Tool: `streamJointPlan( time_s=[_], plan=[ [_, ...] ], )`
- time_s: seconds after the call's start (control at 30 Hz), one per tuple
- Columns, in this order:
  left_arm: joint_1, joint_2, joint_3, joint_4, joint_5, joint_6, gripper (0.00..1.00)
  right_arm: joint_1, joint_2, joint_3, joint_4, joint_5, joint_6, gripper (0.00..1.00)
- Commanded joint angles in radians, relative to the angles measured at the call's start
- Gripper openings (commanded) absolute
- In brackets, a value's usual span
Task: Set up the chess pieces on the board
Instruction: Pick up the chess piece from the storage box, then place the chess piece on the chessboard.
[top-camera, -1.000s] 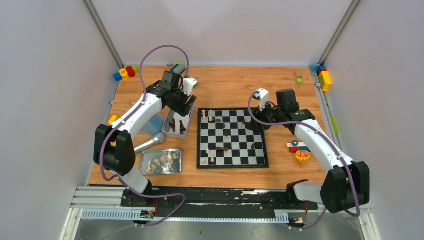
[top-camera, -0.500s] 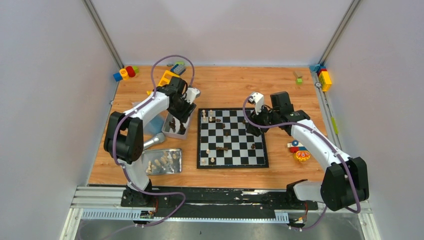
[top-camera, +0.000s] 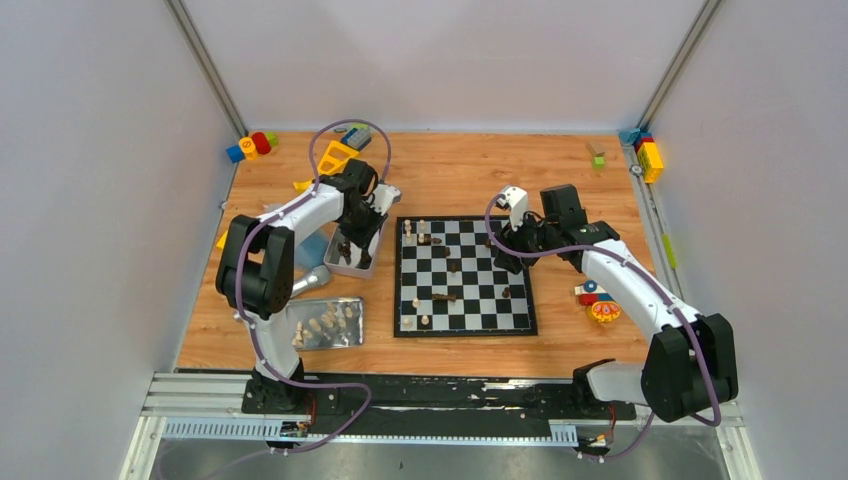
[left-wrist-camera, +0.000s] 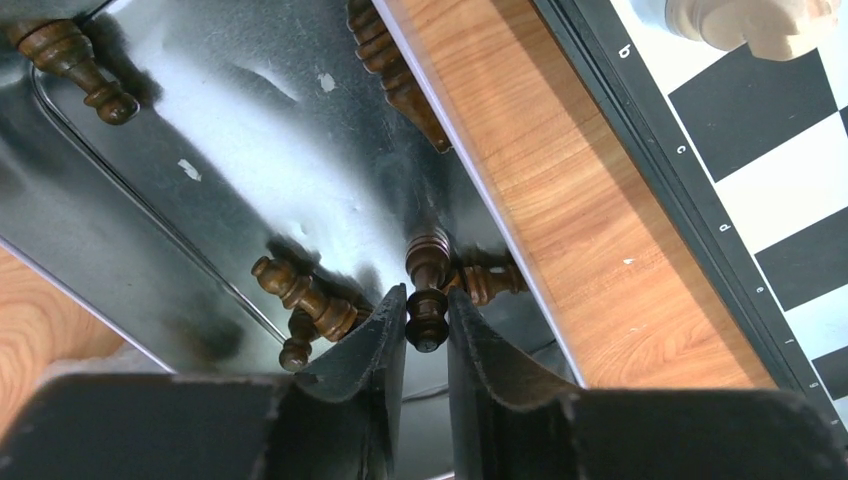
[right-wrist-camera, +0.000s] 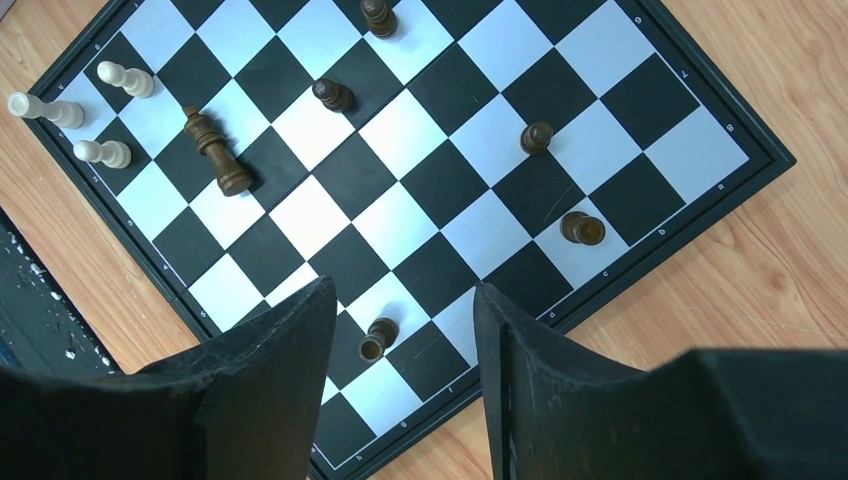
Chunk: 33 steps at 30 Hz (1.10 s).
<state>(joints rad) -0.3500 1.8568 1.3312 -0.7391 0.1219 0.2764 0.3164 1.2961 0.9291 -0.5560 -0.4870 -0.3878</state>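
Note:
The board lies mid-table with a few dark and cream chess pieces on it. In the upper metal tray, beside the board's left edge, my left gripper reaches down. In the left wrist view the left gripper is shut on the head of a dark chess piece, and other dark pieces lie around it. My right gripper hangs open over the board, above a standing dark rook. A dark king lies on its side.
A second metal tray near the front left holds cream pieces. A metal cylinder lies between the trays. Coloured toy blocks sit at the back left and back right. A toy lies right of the board.
My left arm has swung down into the upper tray and its jaws have closed on a dark piece. My right gripper has stayed in about the same place over the board.

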Motion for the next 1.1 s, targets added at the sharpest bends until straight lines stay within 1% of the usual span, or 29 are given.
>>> streamJointPlan(
  time_s=[0.0, 0.13, 0.2, 0.33, 0.47, 0.6, 0.67, 0.7, 0.8, 0.93, 1.07],
  plan=[
    [0.0, 0.002, 0.049, 0.002, 0.0, -0.004, 0.21, -0.001, -0.023, -0.004, 0.045, 0.009, -0.019, 0.54],
    [0.001, -0.041, 0.064, -0.014, -0.034, 0.004, 0.1, -0.003, -0.021, -0.003, 0.044, 0.023, -0.019, 0.53],
    [0.002, -0.074, 0.078, -0.018, -0.055, 0.003, 0.07, -0.003, -0.021, -0.001, 0.045, 0.032, -0.017, 0.53],
    [0.002, -0.136, 0.131, -0.04, -0.051, -0.003, 0.04, -0.026, -0.025, 0.009, 0.052, 0.055, 0.012, 0.52],
    [-0.009, -0.18, 0.209, -0.078, 0.03, -0.004, 0.03, -0.13, -0.054, 0.021, 0.055, 0.033, 0.055, 0.52],
    [-0.086, -0.172, 0.298, -0.134, 0.062, 0.014, 0.03, -0.258, -0.102, 0.038, 0.034, -0.025, 0.082, 0.52],
    [-0.143, -0.156, 0.335, -0.152, 0.073, 0.022, 0.03, -0.304, -0.127, 0.044, 0.013, -0.031, 0.096, 0.52],
    [-0.181, -0.146, 0.362, -0.158, 0.088, 0.024, 0.04, -0.352, -0.138, 0.045, 0.006, -0.039, 0.107, 0.52],
    [-0.275, -0.08, 0.43, -0.191, 0.094, 0.022, 0.04, -0.432, -0.167, 0.042, -0.013, -0.075, 0.138, 0.52],
    [-0.359, -0.007, 0.538, -0.219, 0.066, 0.024, 0.04, -0.47, -0.204, 0.01, -0.021, -0.084, 0.145, 0.52],
    [-0.374, 0.0, 0.535, -0.194, 0.078, 0.006, 0.04, -0.474, -0.227, -0.02, -0.026, -0.109, 0.139, 0.52]
  ],
)
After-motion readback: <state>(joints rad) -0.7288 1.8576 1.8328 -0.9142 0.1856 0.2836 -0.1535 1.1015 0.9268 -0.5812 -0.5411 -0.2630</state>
